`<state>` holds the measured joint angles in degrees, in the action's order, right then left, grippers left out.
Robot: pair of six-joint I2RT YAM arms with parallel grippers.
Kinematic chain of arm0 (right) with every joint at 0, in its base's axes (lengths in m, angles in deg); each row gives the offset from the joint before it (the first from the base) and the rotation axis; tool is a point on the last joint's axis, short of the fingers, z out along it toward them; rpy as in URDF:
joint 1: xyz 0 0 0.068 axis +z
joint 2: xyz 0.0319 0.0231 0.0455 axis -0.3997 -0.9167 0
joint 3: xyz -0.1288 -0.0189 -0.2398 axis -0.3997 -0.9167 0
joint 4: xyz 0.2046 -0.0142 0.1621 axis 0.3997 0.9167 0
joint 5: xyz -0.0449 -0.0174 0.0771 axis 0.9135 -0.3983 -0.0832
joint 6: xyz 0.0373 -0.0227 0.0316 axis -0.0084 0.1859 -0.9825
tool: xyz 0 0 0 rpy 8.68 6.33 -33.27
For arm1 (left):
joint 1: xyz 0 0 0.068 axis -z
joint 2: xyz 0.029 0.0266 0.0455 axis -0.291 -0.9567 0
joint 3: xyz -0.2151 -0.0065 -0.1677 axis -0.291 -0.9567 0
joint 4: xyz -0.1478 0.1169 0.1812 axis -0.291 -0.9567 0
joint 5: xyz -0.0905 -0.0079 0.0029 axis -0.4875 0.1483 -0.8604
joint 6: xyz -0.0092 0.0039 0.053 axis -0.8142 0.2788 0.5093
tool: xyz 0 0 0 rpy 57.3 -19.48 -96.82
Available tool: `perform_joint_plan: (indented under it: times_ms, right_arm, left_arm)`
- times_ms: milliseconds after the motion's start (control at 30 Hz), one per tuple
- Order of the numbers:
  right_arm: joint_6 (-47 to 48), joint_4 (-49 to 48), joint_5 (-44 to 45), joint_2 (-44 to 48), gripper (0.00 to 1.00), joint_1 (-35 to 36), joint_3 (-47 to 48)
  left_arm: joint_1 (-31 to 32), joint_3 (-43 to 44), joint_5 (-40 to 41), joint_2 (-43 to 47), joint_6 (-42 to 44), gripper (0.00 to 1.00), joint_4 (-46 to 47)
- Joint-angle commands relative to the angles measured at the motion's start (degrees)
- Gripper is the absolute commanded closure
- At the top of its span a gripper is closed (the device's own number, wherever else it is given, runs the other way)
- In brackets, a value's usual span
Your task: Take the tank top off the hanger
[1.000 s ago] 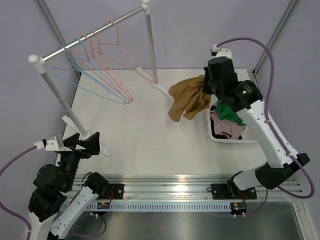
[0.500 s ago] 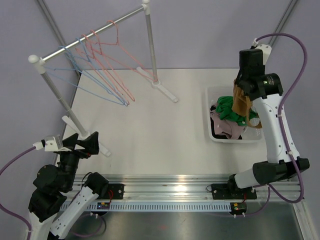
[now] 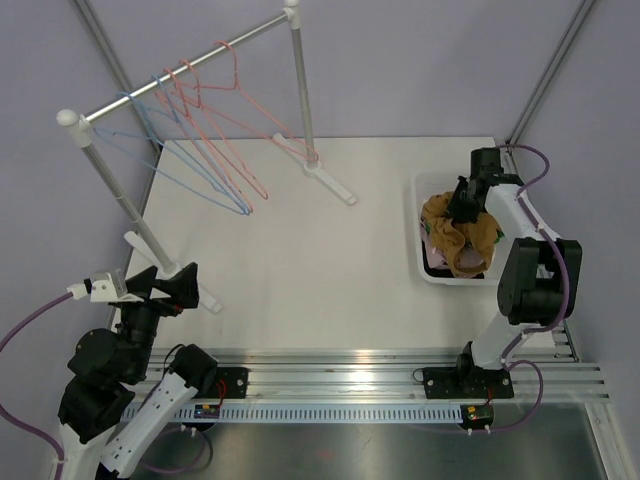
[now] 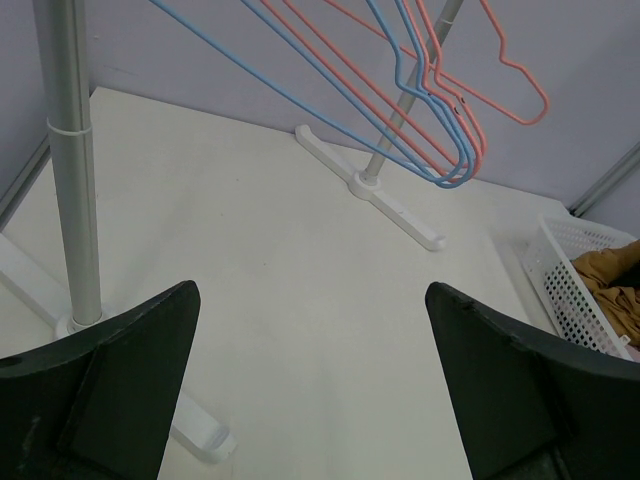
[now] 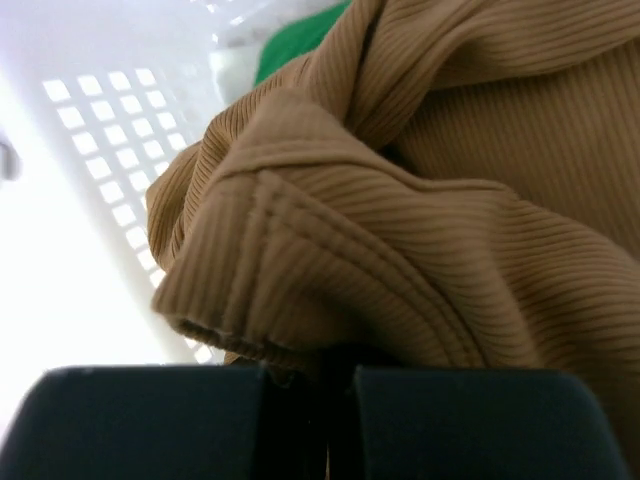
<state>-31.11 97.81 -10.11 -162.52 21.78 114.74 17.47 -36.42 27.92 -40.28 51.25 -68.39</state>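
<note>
Pinches the tank top (image 3: pixel 468 240) in the clamped right gripper (image 5: pixel 310 378) down inside the basket (image 3: pixel 417 245), presumably for release there, with the left gripper (image 4: pixel 310 300) idle, spread apart.

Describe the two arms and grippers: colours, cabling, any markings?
Both mix white links with black joint housings: left arm, right arm. The left gripper has broad, black, wedge-shaped fingers. The right gripper has the same black fingers, blunt-ended up close. A purple cable runs to each wrist. Small red-and-yellow marks sit by each base, too small to read.
</note>
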Motion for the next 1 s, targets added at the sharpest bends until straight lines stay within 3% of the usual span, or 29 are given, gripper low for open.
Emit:
perform_joint_plan:
  times_ms: [0, 333, 367, 400, 500, 567, 633, 733, 800, 867, 967]
  right_arm:
    - [-1.6, -5.0, -10.5, -6.0, 1.00, -4.6, -1.9]
    - [-1.6, -9.5, -18.8, -11.7, 0.97, -7.6, -6.7]
    - [-1.6, -9.5, -18.8, -11.0, 0.91, -7.6, -6.8]
    - [-1.8, -9.4, -18.6, -10.2, 0.73, -7.6, -6.9]
    - [-2.4, -7.3, -17.5, -6.3, 0.51, -7.5, -3.7]
    - [-2.6, -4.4, -17.0, -4.0, 0.49, -7.6, -0.9]
    - [-2.6, -1.8, -15.1, -2.8, 0.35, -7.6, 4.1]
    - [-1.7, 4.7, -10.2, -1.6, 0.32, -7.6, 10.4]
    - [-1.4, 6.4, -7.5, -0.7, 0.10, -7.6, 13.0]
    - [-0.7, 7.9, -5.5, 1.0, 0.00, -7.5, 13.9]
    - [0.6, 11.2, -1.9, 2.2, 0.01, -7.3, 16.0]
  left_arm:
    - [-0.4, -0.1, 0.9, 0.4, -0.2, 0.01, 2.2]
    - [-0.5, 0.0, 1.0, 0.3, -0.3, 0.01, 1.8]
    - [-0.5, 0.1, 1.1, 0.4, -0.4, 0.01, 1.9]
    - [-0.5, 0.0, 1.2, 0.3, -0.4, 0.01, 1.8]
    - [-0.5, 0.2, 1.4, 0.2, -0.6, 0.01, 1.8]
    - [-0.5, 0.3, 2.0, -0.1, -0.9, 0.01, 1.6]
    - [-1.0, 0.6, 2.5, -0.1, -1.4, 0.01, 1.2]
    - [-1.7, 0.7, 3.7, 0.1, -1.7, 0.01, 0.9]
    - [-2.0, 0.9, 4.3, 0.1, -2.0, 0.01, 0.6]
    - [-2.0, 1.3, 5.3, 0.1, -2.4, 0.01, 0.2]
    - [-2.0, 1.4, 6.4, 0.1, -2.5, 0.01, 0.0]
